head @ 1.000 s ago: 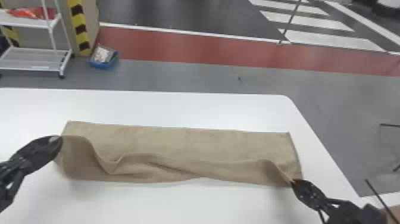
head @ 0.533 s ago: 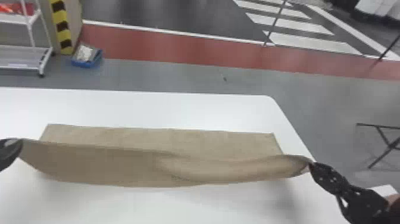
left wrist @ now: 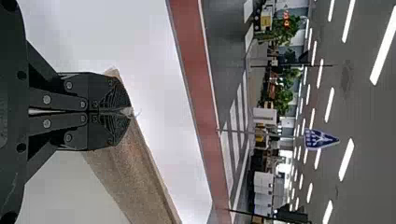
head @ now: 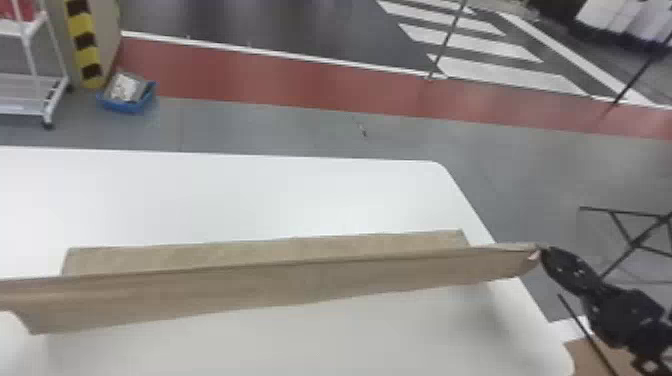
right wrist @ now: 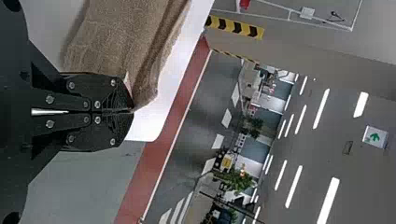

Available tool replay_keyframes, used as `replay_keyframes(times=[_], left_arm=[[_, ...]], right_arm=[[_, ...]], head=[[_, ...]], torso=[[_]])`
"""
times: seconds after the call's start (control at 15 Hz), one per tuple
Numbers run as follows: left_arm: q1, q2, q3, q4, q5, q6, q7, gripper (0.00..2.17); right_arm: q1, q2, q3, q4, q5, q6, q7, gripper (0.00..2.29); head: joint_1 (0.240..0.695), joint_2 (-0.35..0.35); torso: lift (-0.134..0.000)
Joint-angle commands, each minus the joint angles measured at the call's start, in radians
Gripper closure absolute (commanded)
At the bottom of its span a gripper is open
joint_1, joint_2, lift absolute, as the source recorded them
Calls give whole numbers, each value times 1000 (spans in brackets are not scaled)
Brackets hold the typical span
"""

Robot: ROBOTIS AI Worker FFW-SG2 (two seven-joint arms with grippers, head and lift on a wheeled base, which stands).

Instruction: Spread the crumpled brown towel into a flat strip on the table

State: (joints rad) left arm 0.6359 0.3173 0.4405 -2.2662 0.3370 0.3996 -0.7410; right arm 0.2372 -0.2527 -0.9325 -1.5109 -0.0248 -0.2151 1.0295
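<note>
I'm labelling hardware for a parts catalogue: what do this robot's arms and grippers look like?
The right arm is black, with rounded, jointed segments. The left gripper and right gripper match: matte black, flat fingers with angled tips, silvery round screws and ridged patches near the ends.

Illumination: overhead, from rows of white ceiling strip lights, visible in both wrist views. Table: bright, with pale glare on the far side; near surface greyer. Towel: soft-edged shadow on the table by its right end. Far roadway: darker than the table.
</note>
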Motion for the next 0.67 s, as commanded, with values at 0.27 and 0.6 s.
replay_keyframes(times=[0.27,0.6], left_arm=[[-122,0,-114,63,-82,51,68,1794],[-331,-3,-306,220,-225,149,126,1794]], right_arm=[[-170,-17,84,69,105,116,0,1507],[-274,-45,135,189,189,156,-13,1507]], head=[[695,-350],[695,-350]], torso=[[-124],[-124]])
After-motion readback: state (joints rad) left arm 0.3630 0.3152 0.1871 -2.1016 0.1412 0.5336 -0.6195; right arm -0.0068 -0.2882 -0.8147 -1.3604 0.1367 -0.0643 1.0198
